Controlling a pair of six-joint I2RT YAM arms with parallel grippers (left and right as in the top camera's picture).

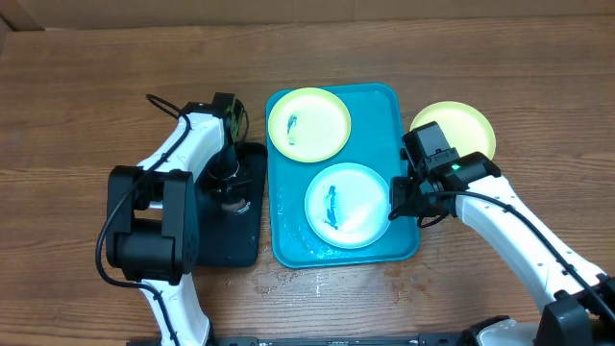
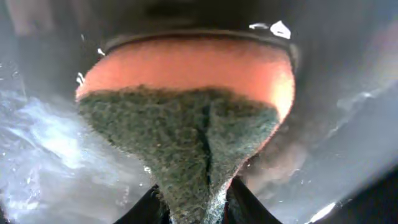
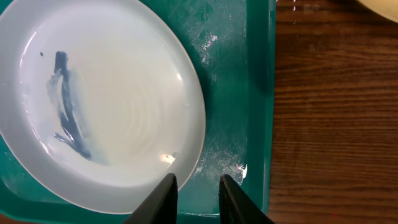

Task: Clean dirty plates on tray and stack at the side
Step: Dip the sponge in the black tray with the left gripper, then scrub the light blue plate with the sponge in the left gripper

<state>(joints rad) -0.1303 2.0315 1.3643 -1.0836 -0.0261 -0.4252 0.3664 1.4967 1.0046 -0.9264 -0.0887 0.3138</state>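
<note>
I count three round shallow plastic plates. Two lie in the large turquoise rectangular plastic tray (image 1: pixel 381 104): a yellow-green rimmed plate (image 1: pixel 308 123) at the far end and a light-blue rimmed plate (image 1: pixel 348 204) at the near end, each with a blue smear on its white centre. The third, a yellow-green plate (image 1: pixel 467 125), sits on the table just right of the tray, partly under my right arm.

There is one smaller black rectangular tray (image 1: pixel 231 242), touching the turquoise tray's left side, and one sponge (image 2: pixel 186 124), orange foam with a dark green scouring face.

My left gripper (image 1: pixel 229 192) is down over the black tray, its fingers clamped on the narrow end of the sponge. My right gripper (image 3: pixel 196 194) hangs at the right edge of the light-blue plate, above its rim, with its fingers a little apart and holding nothing.

The surface is a brown wood-grain table (image 1: pixel 86 96). The turquoise tray's floor glistens wet, and I see a few wet spots on the wood at its near edge. Along the table's far edge runs a pale tan strip; I cannot tell what it is.
</note>
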